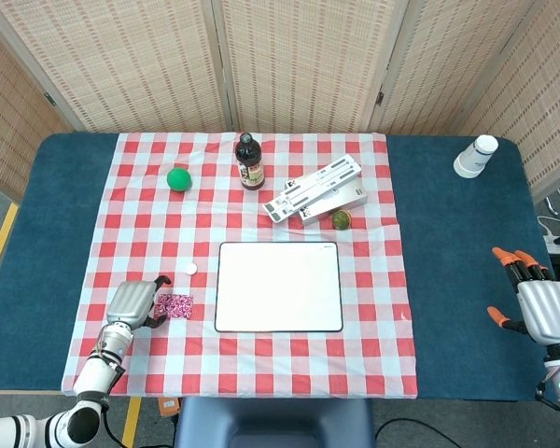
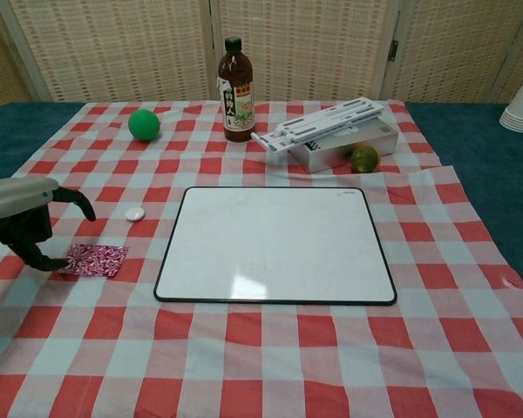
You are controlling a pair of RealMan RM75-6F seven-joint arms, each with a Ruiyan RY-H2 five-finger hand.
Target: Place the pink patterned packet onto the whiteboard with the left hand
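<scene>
Beside the left hand (image 1: 133,302), the pink patterned packet (image 1: 175,305) lies flat, lengthwise left-right.

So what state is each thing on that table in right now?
pink patterned packet: flat on the cloth, left of the board.
whiteboard: flat, blank, nothing on it.
left hand: beside the packet, fingers apart.
right hand: open, holding nothing.
bottle: upright, capped.
paper cups: stacked upside down.

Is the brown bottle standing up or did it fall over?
Standing up. The bottle rests on its base on the checked cloth, black cap at the top, label upright.
</scene>
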